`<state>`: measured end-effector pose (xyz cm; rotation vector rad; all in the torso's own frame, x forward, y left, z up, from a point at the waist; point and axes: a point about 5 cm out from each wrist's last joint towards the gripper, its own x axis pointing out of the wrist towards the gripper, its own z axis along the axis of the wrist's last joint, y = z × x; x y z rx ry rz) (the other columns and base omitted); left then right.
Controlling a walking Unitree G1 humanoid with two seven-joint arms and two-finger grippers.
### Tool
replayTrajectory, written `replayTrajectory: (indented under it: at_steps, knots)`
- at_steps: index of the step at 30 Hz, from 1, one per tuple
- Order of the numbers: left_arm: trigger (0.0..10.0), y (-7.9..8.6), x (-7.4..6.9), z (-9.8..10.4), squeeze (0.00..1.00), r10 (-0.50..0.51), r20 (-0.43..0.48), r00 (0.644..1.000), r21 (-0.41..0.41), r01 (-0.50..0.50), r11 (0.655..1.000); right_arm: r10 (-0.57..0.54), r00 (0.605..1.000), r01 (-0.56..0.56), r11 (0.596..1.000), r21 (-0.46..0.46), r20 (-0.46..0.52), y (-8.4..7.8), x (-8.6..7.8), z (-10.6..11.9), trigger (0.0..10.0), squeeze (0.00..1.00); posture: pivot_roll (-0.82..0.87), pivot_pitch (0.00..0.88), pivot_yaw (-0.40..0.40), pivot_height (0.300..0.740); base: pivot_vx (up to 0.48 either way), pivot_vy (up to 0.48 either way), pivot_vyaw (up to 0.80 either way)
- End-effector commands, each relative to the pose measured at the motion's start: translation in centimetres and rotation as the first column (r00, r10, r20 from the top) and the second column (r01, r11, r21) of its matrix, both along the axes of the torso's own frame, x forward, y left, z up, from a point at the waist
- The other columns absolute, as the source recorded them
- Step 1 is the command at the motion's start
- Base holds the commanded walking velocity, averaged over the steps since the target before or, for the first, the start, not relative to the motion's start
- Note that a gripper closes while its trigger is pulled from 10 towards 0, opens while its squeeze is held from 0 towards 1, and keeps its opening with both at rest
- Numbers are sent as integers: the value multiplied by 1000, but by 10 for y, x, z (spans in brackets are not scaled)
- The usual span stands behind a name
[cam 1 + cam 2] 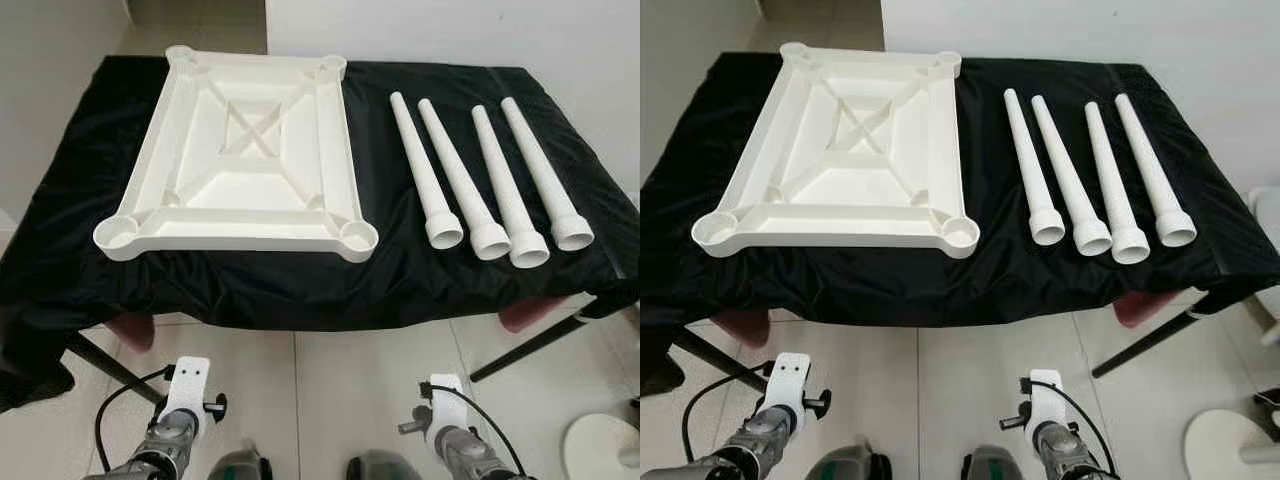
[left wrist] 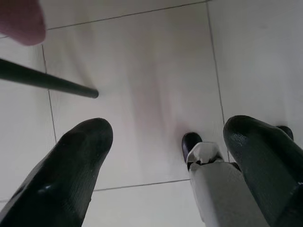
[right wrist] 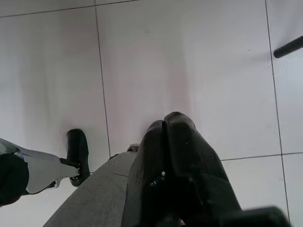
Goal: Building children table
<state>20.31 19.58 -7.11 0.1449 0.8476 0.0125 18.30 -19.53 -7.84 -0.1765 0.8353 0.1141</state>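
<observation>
A plain black cloth [image 1: 420, 270] is draped over the work table. Lying on the cloth, a cream-white tabletop [image 1: 245, 150] is seen, and beside it on the cloth four legs [image 1: 490, 185] of the same cream white. Below the cloth, pale glossy floor tiles [image 1: 330, 400] with thin grey joints are seen. Black fingers [image 2: 71, 175] are seen against those tiles.

A table draped in black cloth [image 1: 300, 290] is carrying an upturned white tabletop [image 1: 245, 150] on its left — four white legs [image 1: 490, 180] are lying side by side on its right.
</observation>
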Motion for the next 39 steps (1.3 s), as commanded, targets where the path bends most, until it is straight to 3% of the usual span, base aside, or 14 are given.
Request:
replayTrajectory:
  at_steps: [1,15,16,17,22,27,28,31,32,33,35,36,39]
  knots:
    - [10000,-3,-3,-2,0,-26,-8,1000,2,26,1000,-19,1000,19,1000,-1,-22,-2,-6,-3,10000,0,-100,0,-6,740,0,0,0]
    - [10000,1,0,3,0,-77,63,995,-6,78,997,-67,998,66,997,34,8,-5,0,1,10000,0,-82,0,-4,740,0,0,0]
    - [10000,5,-3,3,161,-99,71,993,-10,100,995,-69,997,67,995,69,20,-7,1,2,10000,0,-77,7,-5,740,0,0,0]
    - [10000,6,-5,3,1000,-118,86,989,-27,121,992,-59,998,55,993,109,35,-6,2,4,10000,1000,-75,11,-6,740,0,0,0]
    - [10000,8,-9,6,1000,-190,130,973,-49,197,979,-17,996,4,987,158,83,-4,6,8,10000,1000,-74,25,-9,740,0,0,0]
    - [10000,12,-12,15,1000,-309,222,925,-82,333,939,61,985,-97,968,230,159,-4,16,18,10000,1000,-74,45,-8,740,0,0,0]
    - [10000,12,-13,19,180,-354,253,900,-98,388,917,104,976,-150,957,248,191,-4,20,23,10000,1000,-72,52,-7,740,0,0,0]
    - [10000,13,-13,21,180,-384,274,882,-106,424,899,133,968,-187,948,259,212,-5,22,27,10000,1000,-72,52,-7,740,0,0,0]
    - [10000,17,-16,34,0,-480,318,818,-133,540,831,277,921,-361,871,332,275,-5,28,39,10000,0,-62,62,-10,740,0,0,0]
    - [10000,17,-16,34,0,-480,318,818,-133,540,831,277,921,-361,871,332,275,-5,28,39,10000,0,-62,62,-10,740,0,0,0]
    - [10000,17,-18,47,0,-546,343,765,-167,621,766,377,862,-489,795,358,339,-9,33,52,10000,0,-58,66,-9,740,0,0,0]
    - [10000,17,-18,47,0,-546,343,765,-167,621,766,377,862,-489,795,358,339,-9,33,52,10000,0,-58,66,-9,740,0,0,0]
    - [10000,15,-20,76,0,-638,376,672,-195,730,655,481,771,-625,697,353,417,-19,45,77,10000,0,-56,67,-8,740,0,0,0]
